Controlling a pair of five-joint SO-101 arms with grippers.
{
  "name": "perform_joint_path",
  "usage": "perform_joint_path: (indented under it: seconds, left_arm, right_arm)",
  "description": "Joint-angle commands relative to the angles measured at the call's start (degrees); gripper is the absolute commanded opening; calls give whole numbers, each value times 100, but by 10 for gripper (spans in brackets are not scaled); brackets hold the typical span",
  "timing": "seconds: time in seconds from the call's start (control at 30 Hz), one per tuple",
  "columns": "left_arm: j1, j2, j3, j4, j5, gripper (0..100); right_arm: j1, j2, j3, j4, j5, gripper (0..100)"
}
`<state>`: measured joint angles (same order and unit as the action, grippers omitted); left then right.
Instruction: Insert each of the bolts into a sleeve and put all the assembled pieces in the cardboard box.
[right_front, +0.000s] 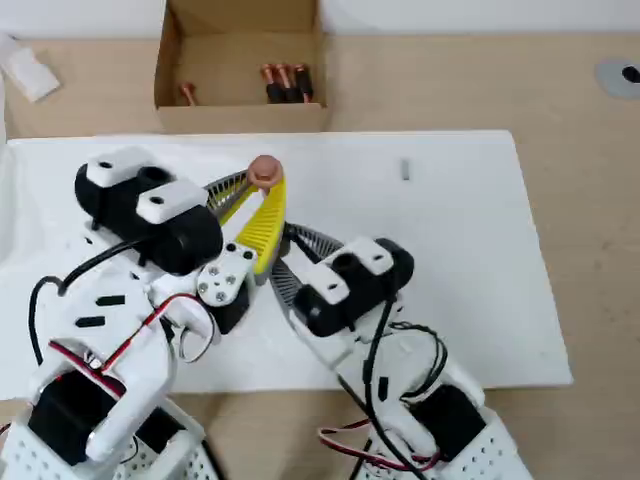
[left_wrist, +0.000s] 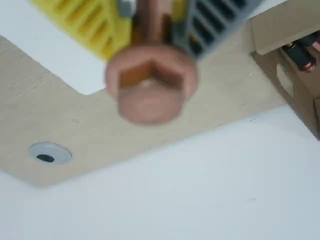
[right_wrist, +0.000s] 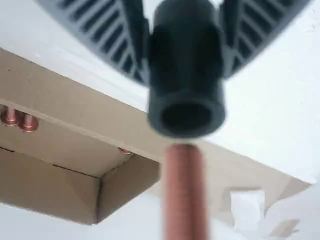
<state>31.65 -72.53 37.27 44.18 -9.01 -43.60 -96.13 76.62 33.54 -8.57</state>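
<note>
My left gripper, with one yellow and one grey finger, is shut on a copper bolt held above the white mat; its hexagonal head faces the left wrist camera. My right gripper is shut on a black sleeve. The bolt's shaft stands just before the sleeve's open end, lined up with it and outside it. From above, the right gripper's grey fingers run under the yellow finger, which hides the sleeve. The cardboard box holds several assembled pieces.
A lone copper piece lies in the box's left corner. A small grey item rests on the white mat. A grey disc and a white scrap sit on the wooden table.
</note>
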Motion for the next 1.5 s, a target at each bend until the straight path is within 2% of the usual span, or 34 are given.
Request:
perform_joint_path:
  seconds: [0.0, 0.3, 0.47, 0.7, 1.1, 1.23, 1.37, 1.47]
  left_arm:
    - [-105, -31, -9, -123, 0, 3]
    - [-53, -31, 149, -123, 26, 3]
    - [-44, -66, 440, -114, 422, 3]
    - [-53, -66, 457, -105, 413, 3]
    - [53, -75, 334, 440, 404, 9]
    - [35, -57, 18, 905, 615, 86]
    - [-651, 13, -475, 1310, 1354, 153]
    - [-1020, 259, -835, 1591, 1459, 165]
  right_arm:
    - [-57, -84, -31, -141, -62, 9]
    - [-57, -84, -48, -141, -62, 9]
    - [-57, -84, -48, -141, -62, 9]
    - [-57, -84, -31, -141, -62, 9]
    - [-48, -84, -57, -141, -53, 9]
    - [-48, -84, -57, -141, -35, 9]
    - [154, -40, -75, -141, -26, 9]
    - [418, -40, -75, -141, -26, 10]
